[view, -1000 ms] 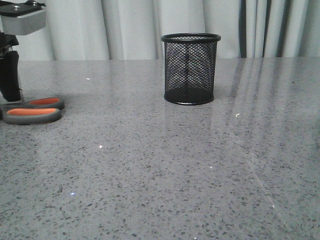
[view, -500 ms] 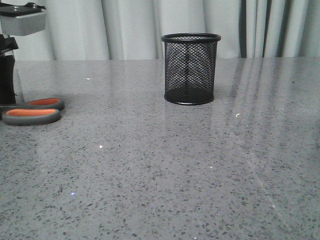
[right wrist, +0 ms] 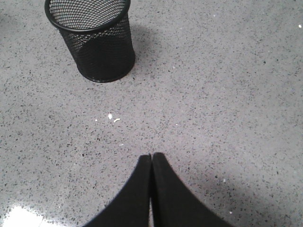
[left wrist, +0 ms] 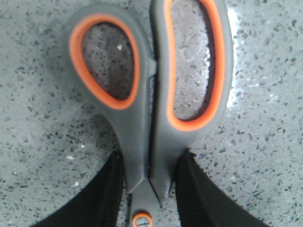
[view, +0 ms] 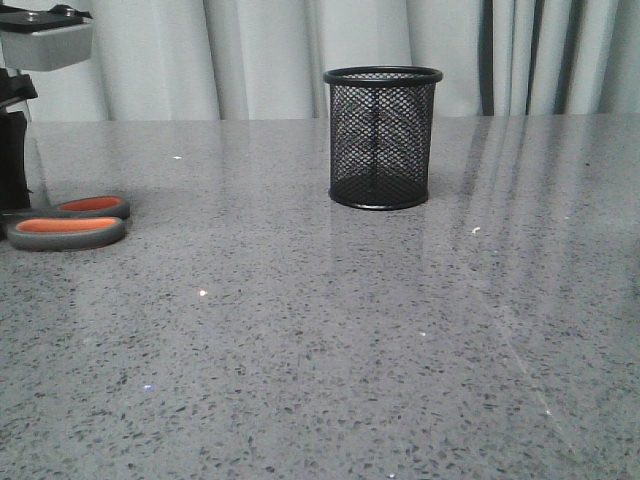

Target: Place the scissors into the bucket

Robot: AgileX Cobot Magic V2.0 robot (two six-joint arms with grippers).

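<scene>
The scissors (view: 68, 225) lie flat on the table at the far left, their dark grey handles with orange-lined loops (left wrist: 156, 80) pointing toward the middle. My left gripper (left wrist: 152, 161) is shut on the scissors' neck just above the pivot screw, one black finger pressed against each side. In the front view only part of that gripper (view: 10, 200) shows at the left edge. The bucket (view: 381, 140), a black mesh cup, stands upright and empty at the table's centre back, also seen in the right wrist view (right wrist: 94, 42). My right gripper (right wrist: 151, 157) hovers shut and empty, well short of the bucket.
The grey speckled tabletop (view: 330, 340) spreads wide between the scissors and the bucket. Pale curtains (view: 260, 50) hang behind the table's far edge. A few small white specks (right wrist: 113, 118) lie on the surface near the bucket.
The left gripper's fingers have shifted toward the left edge and shut on the scissors. The handles nudged slightly right. The bucket stayed put.
</scene>
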